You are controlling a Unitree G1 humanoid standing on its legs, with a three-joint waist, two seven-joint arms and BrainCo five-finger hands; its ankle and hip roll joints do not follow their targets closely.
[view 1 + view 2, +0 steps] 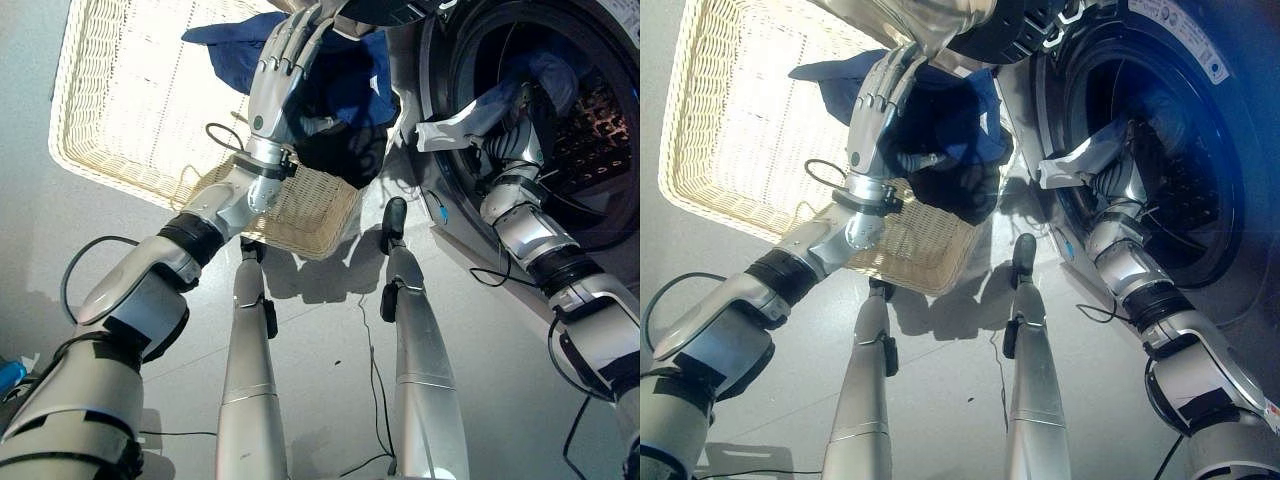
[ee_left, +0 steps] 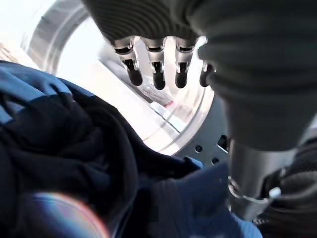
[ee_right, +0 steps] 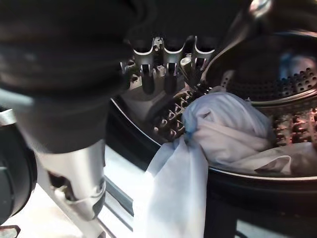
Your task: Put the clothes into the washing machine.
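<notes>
I see the washing machine (image 1: 600, 40) w/ its drum open, wicker basket (image 1: 120, 110) on the floor beside it. My left hand (image 1: 285, 75) is raised over the basket's near corner, fingers (image 2: 156, 74) straight, a dark navy garment (image 1: 345, 110) beneath and beside it. Right hand (image 3: 158, 69) is at the drum mouth; can't tell its grasp. Right wrist view shows a pale blue-white cloth (image 3: 218, 129) hanging over the drum rim.
</notes>
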